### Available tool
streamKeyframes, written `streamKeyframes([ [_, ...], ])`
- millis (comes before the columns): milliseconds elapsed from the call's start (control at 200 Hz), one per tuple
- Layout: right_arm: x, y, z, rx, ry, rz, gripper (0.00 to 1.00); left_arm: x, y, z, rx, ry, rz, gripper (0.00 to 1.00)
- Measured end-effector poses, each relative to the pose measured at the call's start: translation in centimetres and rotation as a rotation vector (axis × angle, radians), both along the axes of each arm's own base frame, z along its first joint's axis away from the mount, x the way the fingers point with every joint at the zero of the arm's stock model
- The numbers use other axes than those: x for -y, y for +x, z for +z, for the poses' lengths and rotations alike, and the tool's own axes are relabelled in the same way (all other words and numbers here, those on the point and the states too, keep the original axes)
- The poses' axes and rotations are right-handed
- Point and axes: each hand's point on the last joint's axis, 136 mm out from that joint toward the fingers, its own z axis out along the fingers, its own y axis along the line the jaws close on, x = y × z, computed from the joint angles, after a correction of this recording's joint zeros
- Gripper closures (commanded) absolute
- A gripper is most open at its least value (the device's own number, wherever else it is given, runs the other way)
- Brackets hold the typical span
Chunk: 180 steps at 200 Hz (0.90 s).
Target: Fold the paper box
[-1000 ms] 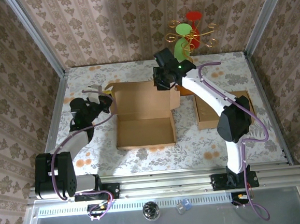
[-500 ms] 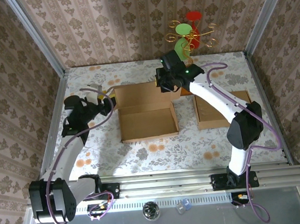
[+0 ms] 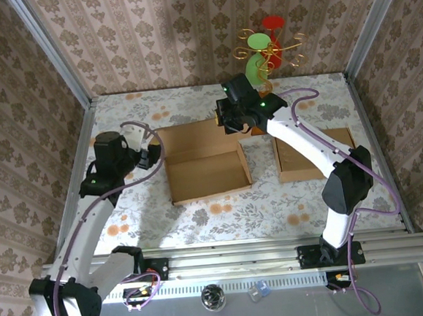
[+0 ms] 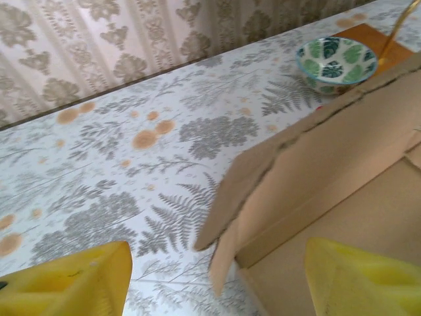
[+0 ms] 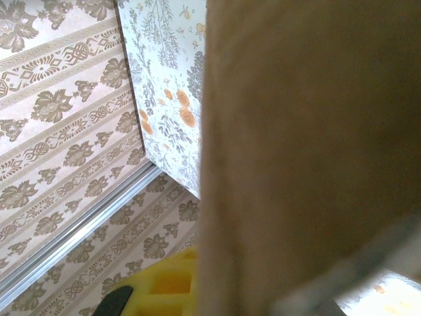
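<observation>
The paper box [image 3: 209,174] sits in the middle of the bench [image 3: 223,214], its open side up. Its long axis runs left to right, with the right end turned slightly away from the arms. Its wide back flap [image 3: 195,139] leans toward the far wall.

The left claw [image 3: 151,154] hangs at the box's left end. In its wrist view the yellow fingers [image 4: 72,286] are spread wide with nothing in their grip, and the box's left corner flap [image 4: 227,227] stands free between them. That view also takes in a bowl [image 4: 335,62] with green leaf print beyond the back flap, on the bench.

The right claw [image 3: 227,119] is at the back flap's far right corner. Its wrist view has blurred cardboard [image 5: 309,151] right against the lens and one yellow finger [image 5: 164,286] beside it. I cannot tell whether it is closed on the flap.

From above, a second brown box [image 3: 296,164] lies to the right, partly under the right arm. A gold wire stand [image 3: 265,47] with red and green discs is at the back.
</observation>
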Motion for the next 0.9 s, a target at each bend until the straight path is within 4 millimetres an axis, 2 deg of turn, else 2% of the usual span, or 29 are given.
streamKeyframes([
  [65, 0.0, 0.0, 0.0, 0.001, -0.002, 0.002, 1.00, -0.4, -0.2, 0.6, 0.000, 0.009, 0.017, 0.26],
  [180, 0.0, 0.0, 0.0, 0.002, -0.003, 0.003, 1.00, -0.5, -0.5, 1.2, -0.048, -0.001, 0.003, 0.26],
  [330, 0.0, 0.0, -0.2, -0.001, -0.005, 0.004, 1.00, -0.1, 0.9, 1.8, -0.154, -0.038, -0.019, 0.27],
  [600, 0.1, -0.2, -0.7, -0.011, -0.011, 0.004, 1.00, 1.2, 1.8, 0.2, -0.316, -0.030, -0.063, 0.33],
  [785, 0.1, -0.2, -0.8, -0.013, -0.013, 0.004, 1.00, 1.9, 2.5, -1.2, -0.387, -0.005, -0.084, 0.46],
  [900, 0.1, -0.2, -0.8, -0.014, -0.013, 0.004, 1.00, 1.9, 2.3, -2.4, -0.431, 0.012, -0.091, 0.49],
])
